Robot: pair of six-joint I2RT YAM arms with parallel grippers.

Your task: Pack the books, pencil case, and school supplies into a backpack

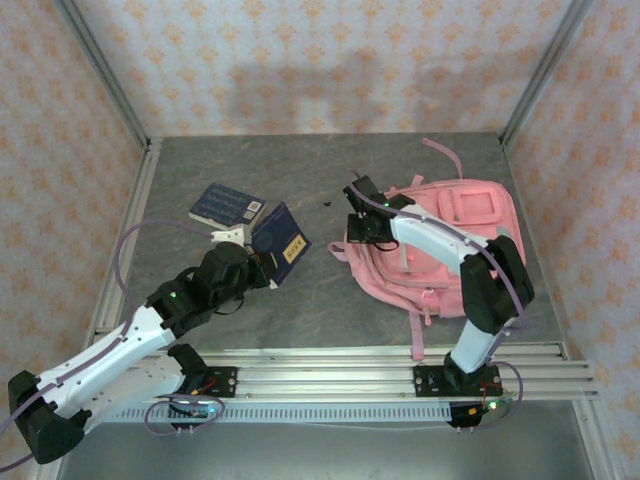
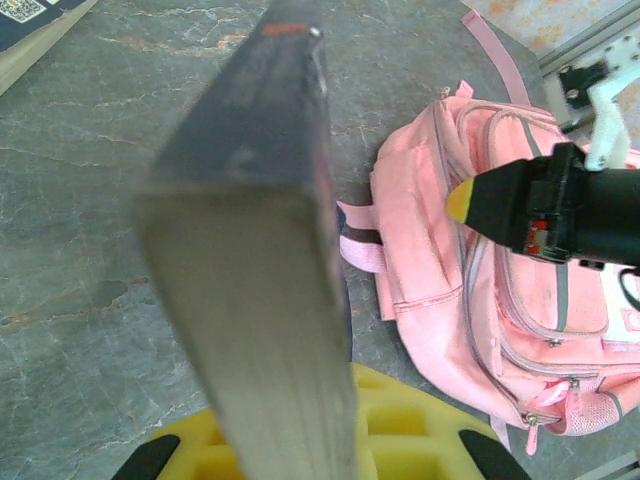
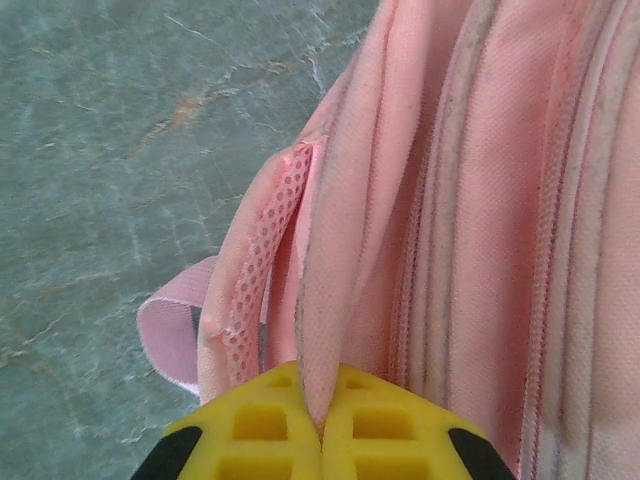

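Left of the backpack [image 1: 455,225], our left gripper [image 1: 266,264] clamps a navy book [image 1: 284,242] — our right gripper [image 1: 360,235] pinches the backpack's fabric on that same side.

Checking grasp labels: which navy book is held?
The nearer book, tilted up in the left fingers; the other book lies flat on the table, untouched.

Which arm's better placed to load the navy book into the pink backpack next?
Left. The left end effector grips the dark navy rectangular book, pointed toward the large pink fabric backpack. The right end effector is shut on a fold of backpack fabric, probably holding it open.
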